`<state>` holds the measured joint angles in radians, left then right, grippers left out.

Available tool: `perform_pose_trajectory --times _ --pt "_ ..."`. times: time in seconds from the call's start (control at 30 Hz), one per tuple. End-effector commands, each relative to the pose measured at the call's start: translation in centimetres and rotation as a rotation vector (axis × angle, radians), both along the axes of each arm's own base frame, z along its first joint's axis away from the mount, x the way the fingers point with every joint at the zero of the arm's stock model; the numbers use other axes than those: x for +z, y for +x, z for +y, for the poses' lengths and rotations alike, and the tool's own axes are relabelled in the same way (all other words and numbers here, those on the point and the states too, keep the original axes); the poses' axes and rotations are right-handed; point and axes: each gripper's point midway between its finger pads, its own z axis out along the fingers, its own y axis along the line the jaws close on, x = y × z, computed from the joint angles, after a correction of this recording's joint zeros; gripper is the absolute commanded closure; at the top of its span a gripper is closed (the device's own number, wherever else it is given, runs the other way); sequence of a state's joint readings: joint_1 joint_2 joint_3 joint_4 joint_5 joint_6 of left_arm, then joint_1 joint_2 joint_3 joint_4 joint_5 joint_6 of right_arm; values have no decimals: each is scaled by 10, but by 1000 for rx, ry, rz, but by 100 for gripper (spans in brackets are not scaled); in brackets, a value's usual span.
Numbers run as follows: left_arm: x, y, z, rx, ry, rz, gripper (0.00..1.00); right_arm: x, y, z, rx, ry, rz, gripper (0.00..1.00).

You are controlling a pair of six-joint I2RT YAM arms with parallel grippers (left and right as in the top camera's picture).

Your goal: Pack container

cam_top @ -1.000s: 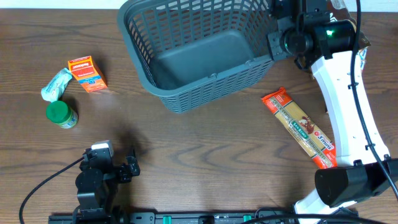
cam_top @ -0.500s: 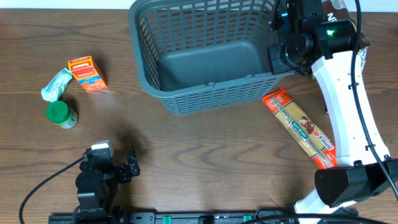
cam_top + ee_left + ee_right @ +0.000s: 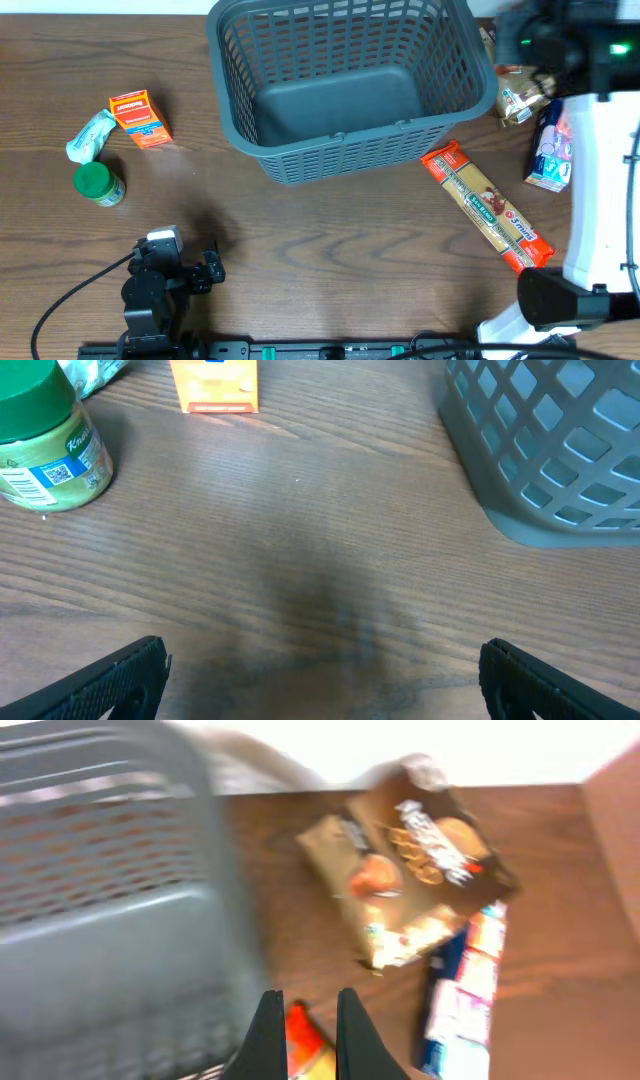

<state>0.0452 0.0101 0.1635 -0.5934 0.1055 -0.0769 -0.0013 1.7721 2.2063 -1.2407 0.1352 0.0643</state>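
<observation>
While the grey basket [image 3: 340,150] sits empty, your right gripper [image 3: 303,1025] hangs closed at the desk's far right, left gripper [image 3: 322,678] open; next, open onto the brown snack bag [image 3: 410,870]

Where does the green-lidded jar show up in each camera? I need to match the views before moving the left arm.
Overhead: the green-lidded jar stands at the far left, below the orange box.
Left wrist: top left corner, left of the orange box.
Right wrist: not in it.
Shared landmark: the grey basket, top centre overhead, upper right in the left wrist view, left side in the right wrist view.
</observation>
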Motion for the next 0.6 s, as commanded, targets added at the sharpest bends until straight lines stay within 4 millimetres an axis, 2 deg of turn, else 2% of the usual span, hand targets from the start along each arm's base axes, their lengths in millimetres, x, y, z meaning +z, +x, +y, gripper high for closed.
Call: perform_pose_trajectory --times 0.0,0.1,0.3,0.43,0.57 --pt "-2 0 0 -6 8 -1 1 -16 5 -22 -55 69 33 99" --pt "-2 0 0 -6 8 -1 1 -41 14 -22 2 130 92 99" --pt "-2 0 0 -6 8 -1 2 -91 30 3 113 243 219 99" --pt "-2 0 0 -6 8 -1 1 -105 33 20 165 279 255 99" --pt "-2 0 0 -6 8 -1 2 -105 33 38 215 274 258 99"
